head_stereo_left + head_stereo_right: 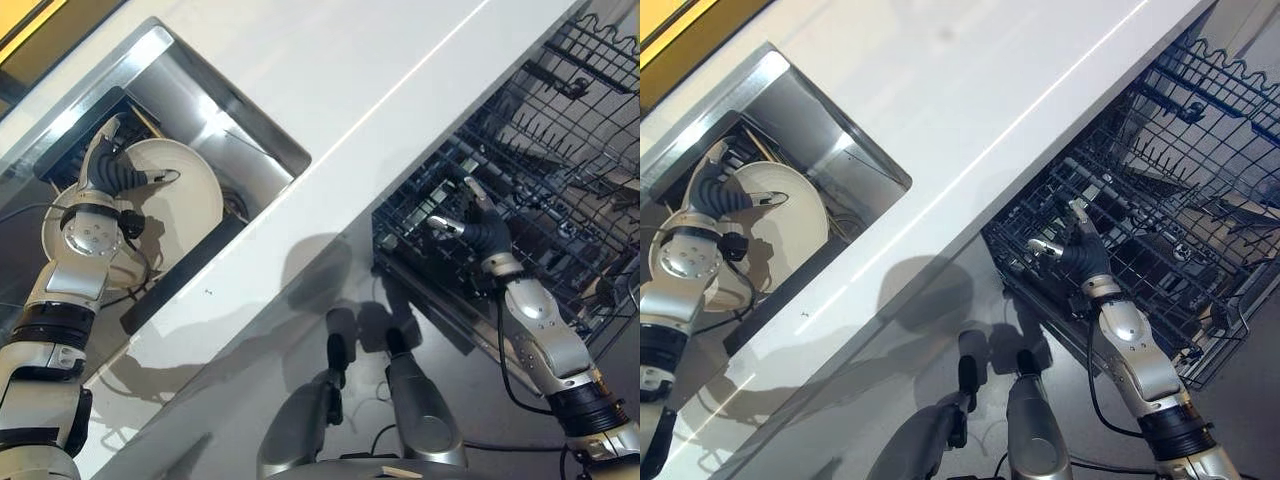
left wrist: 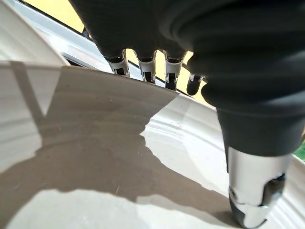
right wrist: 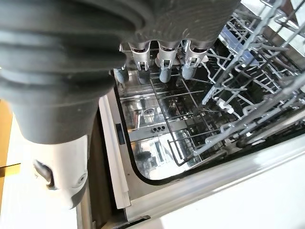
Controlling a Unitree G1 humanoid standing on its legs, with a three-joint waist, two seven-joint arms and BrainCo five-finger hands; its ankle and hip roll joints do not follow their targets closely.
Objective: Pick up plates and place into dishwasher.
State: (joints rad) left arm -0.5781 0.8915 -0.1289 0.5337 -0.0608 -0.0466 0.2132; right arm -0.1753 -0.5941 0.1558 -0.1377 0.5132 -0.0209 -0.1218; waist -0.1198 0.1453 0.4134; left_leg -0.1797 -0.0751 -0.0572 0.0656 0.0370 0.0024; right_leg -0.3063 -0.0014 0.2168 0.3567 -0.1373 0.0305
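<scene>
Your left hand (image 1: 112,172) reached for a plate in the sink while your right hand (image 1: 478,232) hovered over the dishwasher rack.

In the head views, the cream plate (image 1: 190,205) stood tilted in the steel sink (image 1: 215,120) at about ten o'clock, and your left hand was at its rim with the fingers spread over the edge behind it and the thumb (image 2: 255,191) over the plate's face, not yet pinching it. You had the white countertop (image 1: 380,90) running diagonally between sink and dishwasher. At about three o'clock your right hand hung above the dark wire dishwasher rack (image 1: 560,150), fingers (image 3: 164,64) loosely extended and holding nothing. Your right wrist view looked down past those fingers through the rack wires to the dishwasher's shiny tub (image 3: 152,143) below.
</scene>
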